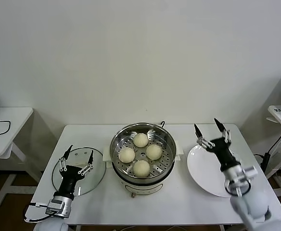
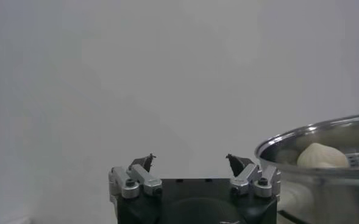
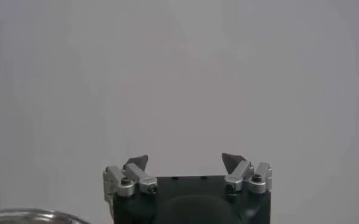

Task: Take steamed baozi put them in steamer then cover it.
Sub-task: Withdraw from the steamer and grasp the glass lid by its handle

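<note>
steamed baozi (image 1: pixel 140 154): all four in steamer (image 1: pixel 165 137) | lid (image 1: pixel 97 172): flat on surface, left of steamer | left hand (image 1: pixel 77 152): wide open, empty, above lid, nearer | right hand (image 1: pixel 210 128): wide open, empty, above plate (image 1: pixel 200 168) right of steamer | next: cover

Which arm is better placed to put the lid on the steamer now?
Left, I think. The left tool is open right over the glass lid, beside the steamer with all four baozi inside. The right tool, also open, is over the white plate, on the far side.
</note>
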Controlling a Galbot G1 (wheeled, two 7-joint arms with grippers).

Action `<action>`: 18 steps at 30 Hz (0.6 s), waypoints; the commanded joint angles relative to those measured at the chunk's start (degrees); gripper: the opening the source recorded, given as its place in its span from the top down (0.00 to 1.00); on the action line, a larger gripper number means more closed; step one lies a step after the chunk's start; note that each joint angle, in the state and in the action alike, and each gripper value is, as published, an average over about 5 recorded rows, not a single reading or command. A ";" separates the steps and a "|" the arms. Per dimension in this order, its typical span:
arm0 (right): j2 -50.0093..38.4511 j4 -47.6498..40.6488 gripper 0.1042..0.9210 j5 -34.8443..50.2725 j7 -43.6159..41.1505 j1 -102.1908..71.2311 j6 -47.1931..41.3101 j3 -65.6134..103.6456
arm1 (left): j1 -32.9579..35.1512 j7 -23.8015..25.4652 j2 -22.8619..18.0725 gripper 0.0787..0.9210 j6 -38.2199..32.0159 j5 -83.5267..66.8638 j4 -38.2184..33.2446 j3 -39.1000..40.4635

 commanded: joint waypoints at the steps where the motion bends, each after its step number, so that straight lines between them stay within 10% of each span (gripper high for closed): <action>1: 12.39 0.47 0.12 -4.85 4.06 -13.17 8.69 5.97 | -0.98 -1.38 0.91 0.12 -2.44 9.17 3.92 -1.70; 18: 14.56 -3.22 0.12 -6.91 3.95 -10.32 8.73 2.64 | -3.61 -21.89 3.65 0.12 -23.25 68.70 24.58 -10.85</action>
